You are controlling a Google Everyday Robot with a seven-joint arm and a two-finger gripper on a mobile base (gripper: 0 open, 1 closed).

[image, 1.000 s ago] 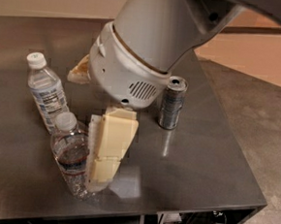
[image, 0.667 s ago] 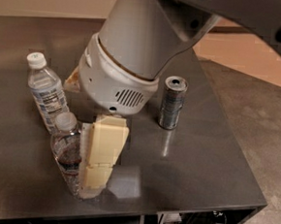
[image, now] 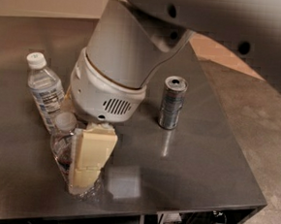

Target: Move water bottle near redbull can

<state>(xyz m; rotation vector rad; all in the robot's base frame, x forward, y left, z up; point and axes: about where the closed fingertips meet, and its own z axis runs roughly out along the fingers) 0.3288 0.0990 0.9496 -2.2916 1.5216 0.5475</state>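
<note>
The water bottle [image: 62, 149], small and clear with a white cap and a narrow dark band, stands near the front left of the table. My gripper [image: 86, 168] is low at the bottle's right side. Its cream-coloured end overlaps the bottle's body and hides much of it. The white wrist housing [image: 105, 94] hangs just above and behind the bottle. The redbull can [image: 172, 103], slim and silver-and-blue, stands upright right of centre, well apart from the bottle and the gripper.
A second clear bottle [image: 45, 93] with a large white-and-blue label stands just behind and left of the water bottle. The dark metal table [image: 200, 157] ends at its front edge close below the bottle and at its right edge beyond the can.
My gripper has moved left and down, from beside the water bottle to overlapping its body. The arm has swung further over the table. Both bottles and the can stay put.
</note>
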